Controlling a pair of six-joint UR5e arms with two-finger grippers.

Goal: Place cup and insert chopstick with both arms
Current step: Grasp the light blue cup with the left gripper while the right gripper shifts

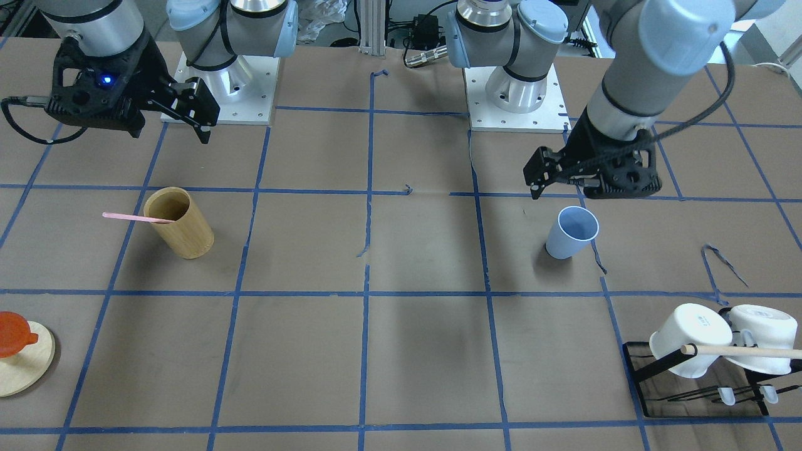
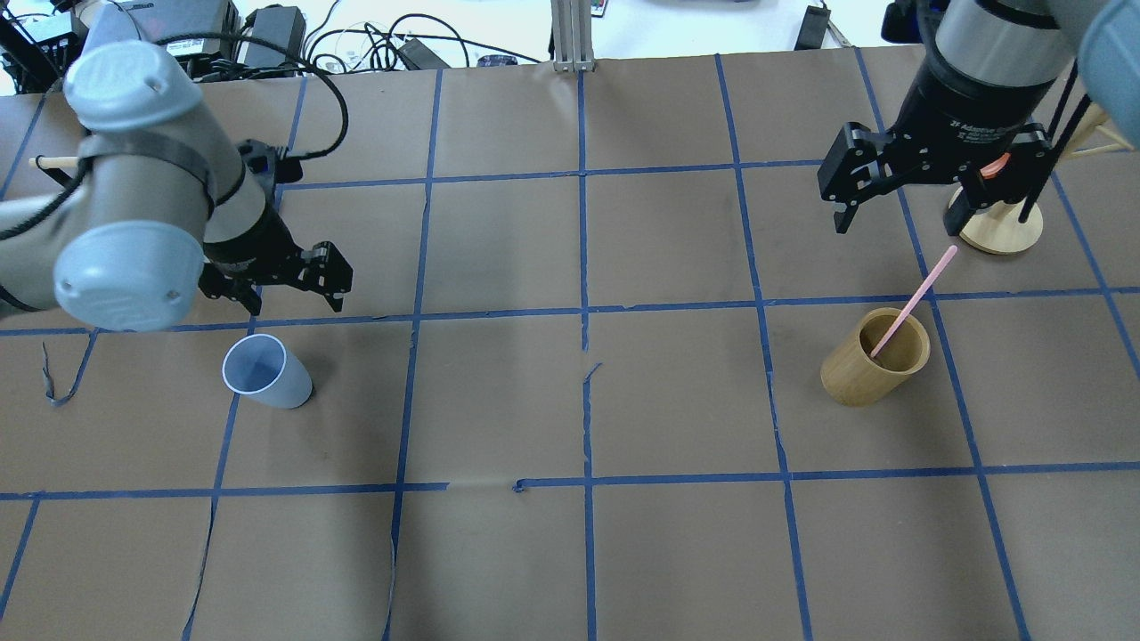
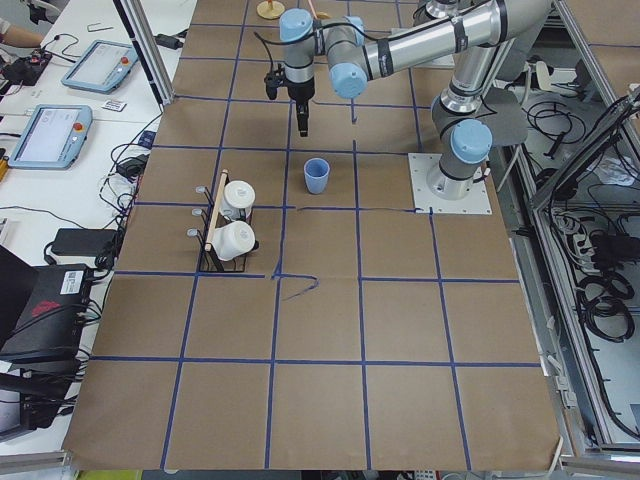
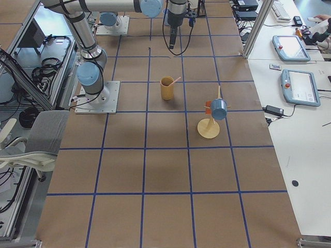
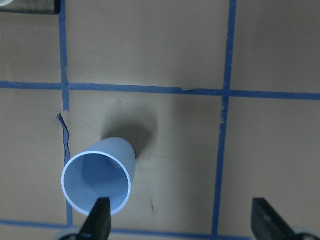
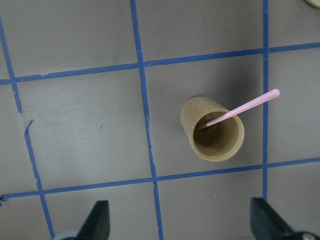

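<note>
Overhead view, left to right:

Left gripper [image 5: 182, 220]: released, fingers spread wide, nothing between them. It hangs above the table, just up-frame of the cup [image 2: 265, 372].

The cup stands upright, mouth up, in the left-centre of the frame by a tape line. It looks like thin, light plastic with tapered, slick walls. I'd pinch across the rim or upper wall with low force, since too much squeeze will flex it or pop it out.

Centre squares are where I'd expect the cup to go.

Chopstick [image 2: 913, 301]: right-centre of the frame. Its lower end sits inside the wooden cylinder [image 2: 868, 374] and it leans on the rim, free end pointing upper right. It's thin, stiff, very light and likely to pivot in the jaws. Grab the exposed upper part, fingers square across it, and lift along its lean to avoid dragging the cylinder.

Right gripper [image 6: 182, 220]: also released and empty, up-frame of the cylinder, not yet over the stick.

Upper right: a stand with a round wooden base [image 2: 1002, 233], close to the right wrist, so watch clearance.

Surface: the table [image 2: 499, 401] is covered in brown paper with a blue tape grid. The tape is torn and lifted in places, so it could snag a sliding cup.

Room: the side views show benches with tablets, cables and a chair. A mug rack [image 1: 651, 369] sits at the front view's lower right.
</note>
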